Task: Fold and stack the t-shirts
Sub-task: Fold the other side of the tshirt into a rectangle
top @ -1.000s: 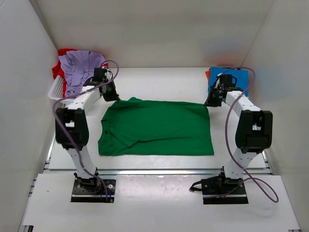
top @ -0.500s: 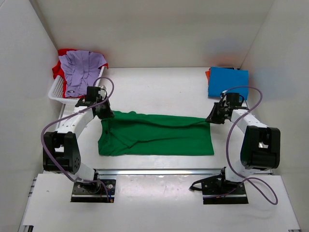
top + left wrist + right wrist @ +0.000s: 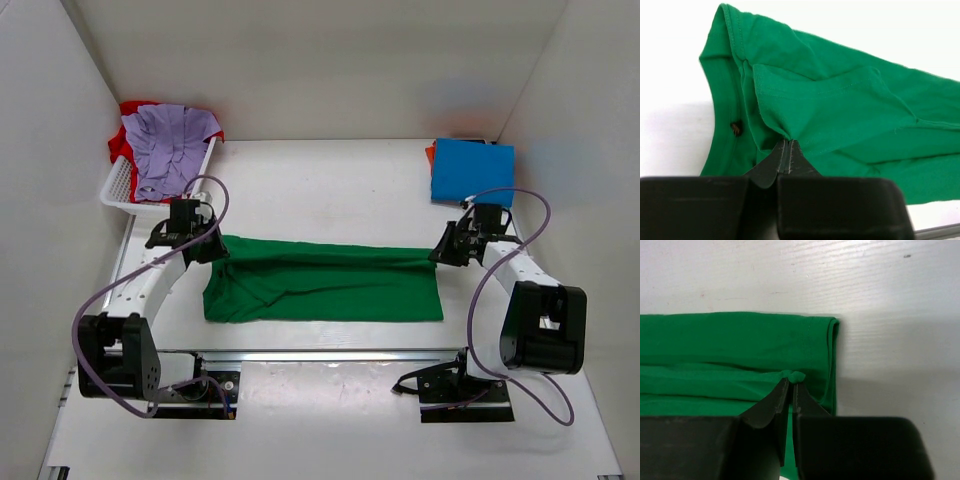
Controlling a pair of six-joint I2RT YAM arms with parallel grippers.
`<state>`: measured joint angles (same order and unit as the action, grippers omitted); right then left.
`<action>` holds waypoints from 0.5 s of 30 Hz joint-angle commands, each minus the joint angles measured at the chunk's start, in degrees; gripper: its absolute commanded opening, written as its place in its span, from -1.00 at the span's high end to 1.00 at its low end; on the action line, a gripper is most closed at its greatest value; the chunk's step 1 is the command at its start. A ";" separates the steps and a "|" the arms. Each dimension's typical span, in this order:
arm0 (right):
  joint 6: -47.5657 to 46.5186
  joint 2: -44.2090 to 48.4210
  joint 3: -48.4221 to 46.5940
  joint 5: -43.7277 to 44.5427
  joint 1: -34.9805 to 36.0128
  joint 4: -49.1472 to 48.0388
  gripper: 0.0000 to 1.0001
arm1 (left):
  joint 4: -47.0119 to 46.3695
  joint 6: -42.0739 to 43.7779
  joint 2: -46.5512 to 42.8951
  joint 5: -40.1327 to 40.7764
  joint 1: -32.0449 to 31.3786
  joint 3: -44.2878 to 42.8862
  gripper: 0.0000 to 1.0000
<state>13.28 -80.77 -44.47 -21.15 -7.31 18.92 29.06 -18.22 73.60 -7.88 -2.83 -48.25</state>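
While both arms reached out over the table (image 3: 320, 185), the green t-shirt (image 3: 330, 292) lay across its near middle, doubled lengthwise into a long band. The left gripper (image 3: 207, 248) was clamped on the cloth at the band's left end, beside the collar. In the left wrist view its fingers (image 3: 771, 166) met tip to tip with a pinch of green fabric caught between them, and the neckband curved away to their left. The right gripper (image 3: 442, 254) was likewise clenched on the band's right end. In the right wrist view its fingertips (image 3: 769, 406) nipped a small knot of cloth just inside the doubled side edge. Between the two grippers the far edge of the upper layer ran as a nearly straight ridge, and the lower layer rested flat on the table. The blue t-shirt (image 3: 472, 172) lay folded at the far right of the table, well apart from the green one. The lavender t-shirt (image 3: 165, 145) lay crumpled over the red-orange t-shirt (image 3: 128, 108) in the white basket (image 3: 117, 187) at the far left.
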 commanded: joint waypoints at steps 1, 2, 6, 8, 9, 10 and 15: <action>-1.76 2.46 1.48 -0.39 -0.86 -1.08 1.00 | 0.74 0.29 -4.34 1.37 -0.07 2.54 1.00; -1.59 2.72 1.84 -0.21 -0.69 -0.38 1.00 | 1.00 0.11 -5.30 1.81 -0.33 3.59 1.00; -1.33 3.87 1.06 0.93 0.36 6.54 0.81 | 1.53 -1.11 -7.94 4.53 0.19 6.59 0.89; -0.80 5.27 0.61 3.20 2.29 9.36 0.47 | 2.75 -3.48 -9.69 5.85 0.64 8.08 0.63; -0.54 6.49 0.35 4.52 2.91 10.34 0.39 | 2.76 -4.10 -11.36 6.90 1.07 8.78 0.41; -0.27 7.81 0.26 4.97 3.53 10.96 0.24 | 2.50 -5.06 -12.42 7.78 0.72 9.31 0.23; -1.14 9.68 -1.41 5.51 3.88 8.69 -0.01 | -0.31 -9.99 -19.28 8.24 -1.03 10.81 0.07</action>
<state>13.19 -71.81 -43.29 -17.17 -3.31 28.36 31.18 -24.62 57.91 -1.43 -2.87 -37.47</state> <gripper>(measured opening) 0.502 0.472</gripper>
